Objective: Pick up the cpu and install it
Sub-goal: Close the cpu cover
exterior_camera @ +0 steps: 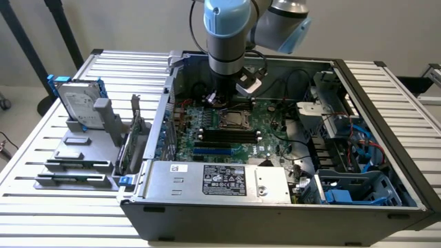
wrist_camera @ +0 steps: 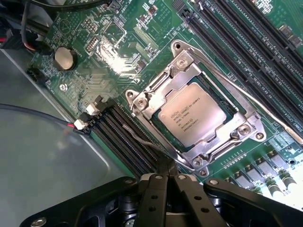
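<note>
The drive [exterior_camera: 72, 101] is standing upright in its tray [exterior_camera: 69, 178], well off to the exterior view's left of the gripper [exterior_camera: 215, 99], out of the arm's way. The gripper is hanging inside the case [exterior_camera: 276, 217], fingers [wrist_camera: 154, 194] pressed together on nothing. Just beyond its tips, the cpu [wrist_camera: 191, 116] is lying flat inside the socket frame [wrist_camera: 151, 94], so it is looking seated, needing no hold.

The cpu [exterior_camera: 232, 119] sits in the socket [wrist_camera: 161, 90] on the motherboard [exterior_camera: 276, 140] inside the case [exterior_camera: 276, 219]; the hard drive [exterior_camera: 77, 101] stands apart at the exterior view's left.
</note>
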Controlling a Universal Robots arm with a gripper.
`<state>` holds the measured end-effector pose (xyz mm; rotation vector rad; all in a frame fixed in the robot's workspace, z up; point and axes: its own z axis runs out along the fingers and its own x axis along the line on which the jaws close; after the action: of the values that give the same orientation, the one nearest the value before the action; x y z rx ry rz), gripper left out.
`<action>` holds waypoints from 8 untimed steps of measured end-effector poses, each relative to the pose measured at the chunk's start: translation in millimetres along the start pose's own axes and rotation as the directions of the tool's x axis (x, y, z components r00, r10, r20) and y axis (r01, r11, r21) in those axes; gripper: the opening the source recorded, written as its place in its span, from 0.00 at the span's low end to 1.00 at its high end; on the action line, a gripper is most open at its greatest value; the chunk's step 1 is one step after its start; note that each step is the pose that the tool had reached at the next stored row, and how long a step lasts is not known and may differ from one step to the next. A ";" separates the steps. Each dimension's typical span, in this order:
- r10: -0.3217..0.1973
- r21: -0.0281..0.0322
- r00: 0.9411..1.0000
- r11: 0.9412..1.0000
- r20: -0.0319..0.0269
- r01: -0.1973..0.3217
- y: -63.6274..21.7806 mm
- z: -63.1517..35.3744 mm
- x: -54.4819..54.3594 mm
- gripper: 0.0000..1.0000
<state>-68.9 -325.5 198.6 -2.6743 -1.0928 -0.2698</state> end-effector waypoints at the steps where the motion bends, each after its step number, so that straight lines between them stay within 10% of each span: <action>1: 0.000 0.000 1.000 1.000 0.000 0.000 0.0 -0.1 0.0 0.11; 8: 0.000 0.001 1.000 1.000 0.001 0.000 -3.2 -7.6 -0.2 0.11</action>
<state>-71.9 -325.6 206.3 -2.6743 -1.0927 -0.2674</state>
